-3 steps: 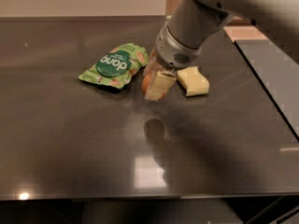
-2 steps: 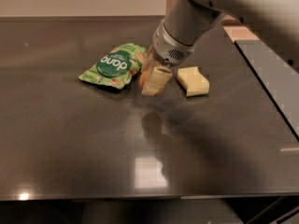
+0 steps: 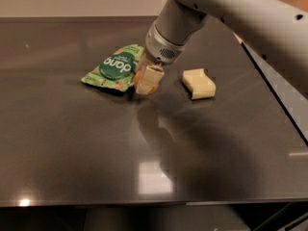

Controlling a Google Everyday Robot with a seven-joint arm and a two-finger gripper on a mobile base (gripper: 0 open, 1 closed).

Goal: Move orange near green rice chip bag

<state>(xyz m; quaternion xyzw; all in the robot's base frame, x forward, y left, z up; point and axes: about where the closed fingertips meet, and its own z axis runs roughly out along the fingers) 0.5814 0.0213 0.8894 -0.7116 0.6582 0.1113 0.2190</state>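
The green rice chip bag (image 3: 115, 66) lies flat on the dark table (image 3: 72, 143), left of centre, logo up. My gripper (image 3: 147, 82) reaches down from the upper right and is shut on the orange (image 3: 139, 76), which is mostly hidden behind a pale finger (image 3: 147, 78). The orange sits low over the table, right against the bag's right edge. Whether it rests on the table cannot be told.
A pale yellow wavy-edged block (image 3: 198, 83) lies on the table to the right of the gripper. The table's right edge (image 3: 276, 95) runs diagonally, with a second surface beyond it. My arm (image 3: 231, 8) crosses the upper right.
My gripper has moved left with the orange, away from the yellow block and up against the bag's right edge. The bag and the block have not moved.
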